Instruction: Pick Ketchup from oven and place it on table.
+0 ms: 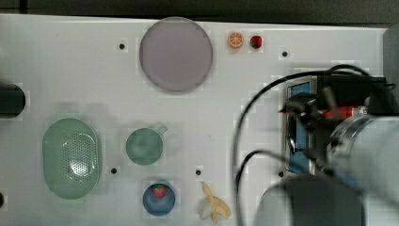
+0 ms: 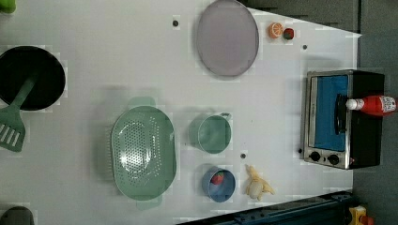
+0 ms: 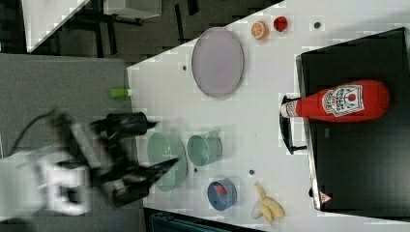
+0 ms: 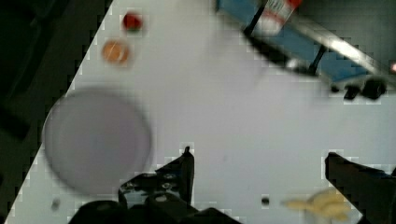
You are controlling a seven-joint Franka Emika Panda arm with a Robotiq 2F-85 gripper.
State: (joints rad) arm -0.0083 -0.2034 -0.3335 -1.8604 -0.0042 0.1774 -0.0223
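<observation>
The Ketchup [image 3: 345, 101] lies on its side on the black top of the oven [image 3: 367, 169], not inside it. In the right view its white cap [image 3: 289, 108] reaches out past the front edge of the oven, just above the door handle [image 3: 290, 137], and its rounded base sits further back on the top. So the long axis of the bottle runs from the front of the oven to the back, and the cap points out toward the open desk [image 2: 117, 56]. The left view shows the same thing: the red body rests on the oven top and the cap hangs over the blue glass door [image 2: 331, 112].

The gripper [image 4: 259, 179] is well apart from the bottle. In the wrist view its two jaws stand wide open with desk and part of the peeled banana between them, and they hold nothing.

The bottle is probably light and made of soft plastic, so it will give a little under pressure, and a hard squeeze could dent it. The smooth round body may also roll on the flat oven top if it is pushed from one side. I think the best place to take it is across the middle of the body, at the label [image 3: 344, 100], with the jaws closing across the long axis. The neck near the cap is thinner and seems less secure for a grip.
</observation>
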